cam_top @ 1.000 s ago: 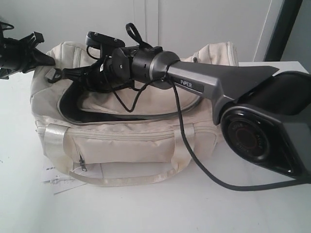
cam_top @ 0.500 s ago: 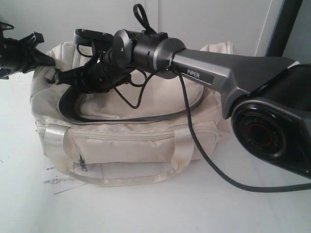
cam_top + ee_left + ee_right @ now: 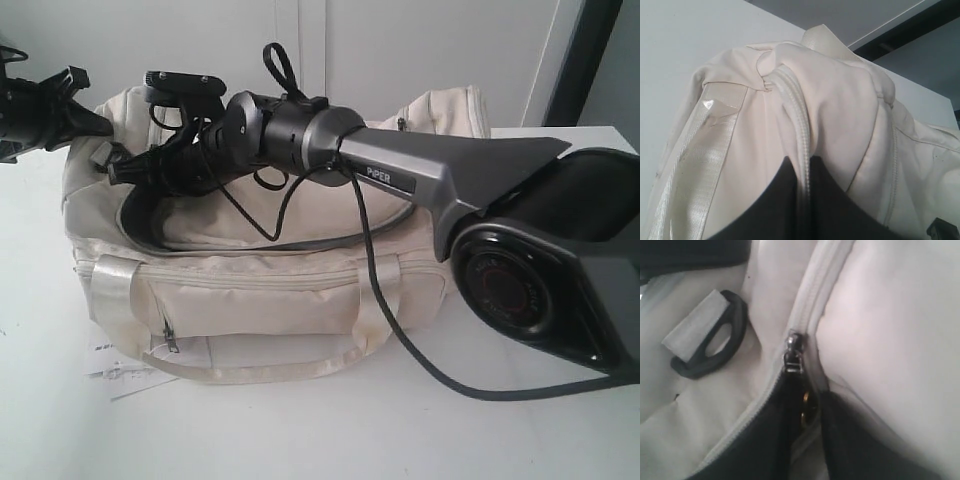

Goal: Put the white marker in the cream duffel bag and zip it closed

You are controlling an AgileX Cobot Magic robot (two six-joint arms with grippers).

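Observation:
The cream duffel bag (image 3: 250, 290) lies on the white table (image 3: 300, 430), its top zipper open in a long curve. My left gripper (image 3: 100, 125) is at the bag's left end. In the left wrist view the left gripper (image 3: 802, 160) is shut on the bag's zipper strip (image 3: 790, 100). My right arm reaches across the bag, so the right gripper (image 3: 115, 170) is also at that left end. In the right wrist view the right gripper (image 3: 805, 385) stands slightly open just behind the zipper slider (image 3: 792, 352). The gold pull tab (image 3: 805, 405) hangs between its fingers. The white marker is out of view.
A black end ring (image 3: 710, 347) on a grey strap lies beside the zipper. A satin handle (image 3: 250, 365) hangs down the bag's front, and a white paper tag (image 3: 120, 375) lies by its lower left corner. The right arm's black cable (image 3: 400, 340) trails over the bag onto the table.
The right gripper has shifted left and slightly down along the bag's top toward its left end. The left gripper and the bag have stayed in place.

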